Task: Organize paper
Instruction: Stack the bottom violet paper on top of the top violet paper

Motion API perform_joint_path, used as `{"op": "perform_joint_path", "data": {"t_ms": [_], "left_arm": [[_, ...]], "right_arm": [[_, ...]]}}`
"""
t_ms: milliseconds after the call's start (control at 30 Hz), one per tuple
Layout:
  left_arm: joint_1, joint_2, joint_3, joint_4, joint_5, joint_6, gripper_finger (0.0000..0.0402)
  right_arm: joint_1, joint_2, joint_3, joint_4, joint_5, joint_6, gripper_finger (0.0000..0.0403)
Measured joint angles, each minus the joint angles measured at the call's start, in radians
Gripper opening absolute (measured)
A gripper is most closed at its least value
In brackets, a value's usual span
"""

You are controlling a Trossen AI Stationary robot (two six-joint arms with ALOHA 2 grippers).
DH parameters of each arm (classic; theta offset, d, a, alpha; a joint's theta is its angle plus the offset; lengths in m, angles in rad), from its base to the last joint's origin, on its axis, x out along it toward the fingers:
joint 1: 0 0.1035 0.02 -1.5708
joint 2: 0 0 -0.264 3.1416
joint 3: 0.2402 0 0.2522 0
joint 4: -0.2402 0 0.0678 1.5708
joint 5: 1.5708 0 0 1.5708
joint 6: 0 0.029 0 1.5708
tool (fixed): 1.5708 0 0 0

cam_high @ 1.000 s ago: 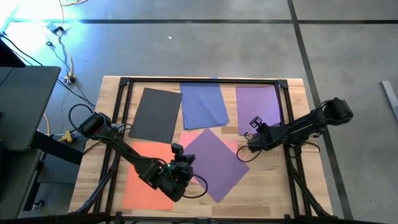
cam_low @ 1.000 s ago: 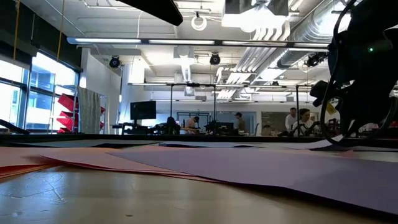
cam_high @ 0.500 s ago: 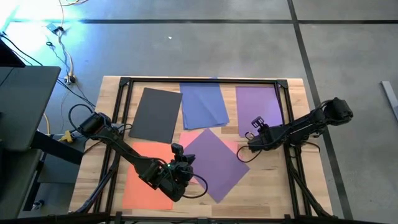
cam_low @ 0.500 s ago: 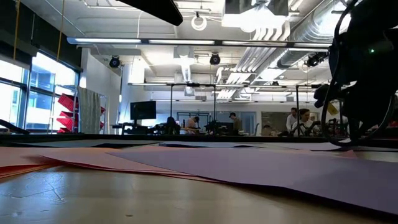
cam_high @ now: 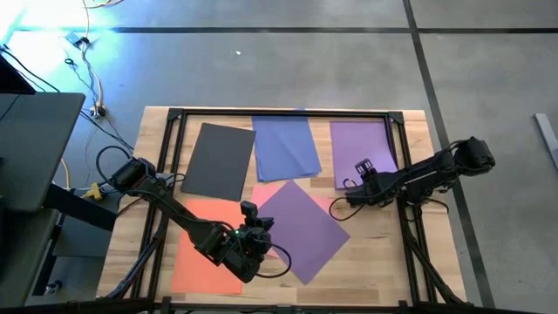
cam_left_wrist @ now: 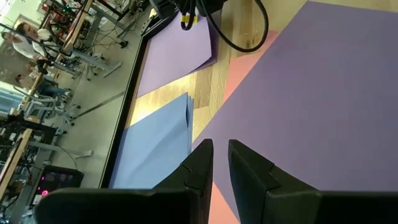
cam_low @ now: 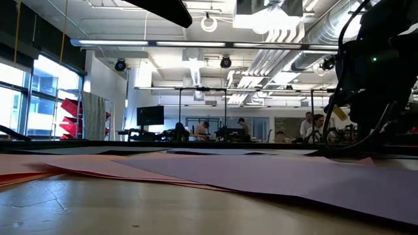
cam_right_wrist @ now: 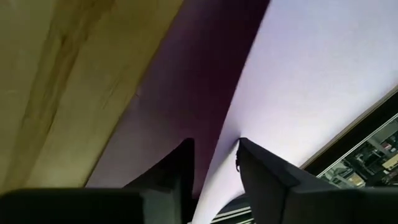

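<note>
The right gripper's (cam_right_wrist: 214, 146) fingers stand a moderate gap apart. In the right wrist view the edge of a purple sheet runs through that gap; whether either finger touches the paper I cannot tell. From above, this right gripper (cam_high: 349, 199) sits low, just off the tilted purple sheet (cam_high: 303, 228), on the edge that faces the right arm. It lies over the near edge of the second purple sheet (cam_high: 362, 150).

The left gripper's (cam_left_wrist: 219, 146) fingers are drawn to a narrow slit with nothing between them. From above, the left gripper (cam_high: 250, 214) hangs over the corner of the tilted purple sheet nearest the left arm.

The tilted purple sheet lies near the middle of the table (cam_high: 375, 262), turned like a diamond. It lies on top of the pink sheet (cam_high: 268, 190), which shows only along its far edges. The orange sheet (cam_high: 205, 249) lies beside it under the left arm. The dark grey sheet (cam_high: 218, 160) and the blue sheet (cam_high: 285, 146) lie beyond it, toward the far rail of the black frame (cam_high: 279, 113). The second purple sheet lies straight, next to the blue one.
</note>
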Motion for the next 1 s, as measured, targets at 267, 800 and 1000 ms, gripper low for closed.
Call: {"op": "perform_joint_path", "data": {"t_ms": [267, 800, 1000], "left_arm": [[0.0, 0.0, 0.0, 0.001, 0.0, 0.007, 0.003], [0.002, 0.0, 0.0, 0.009, 0.006, 0.011, 0.003], [0.002, 0.0, 0.0, 0.009, 0.006, 0.01, 0.003]], "right_arm": [[0.0, 0.0, 0.001, 0.002, -0.02, 0.004, 0.0157], [0.003, 0.0, 0.178, -0.158, -0.026, 0.025, 0.0236], [-0.019, 0.0, 0.183, -0.226, -0.094, 0.0, 0.0236]]}}
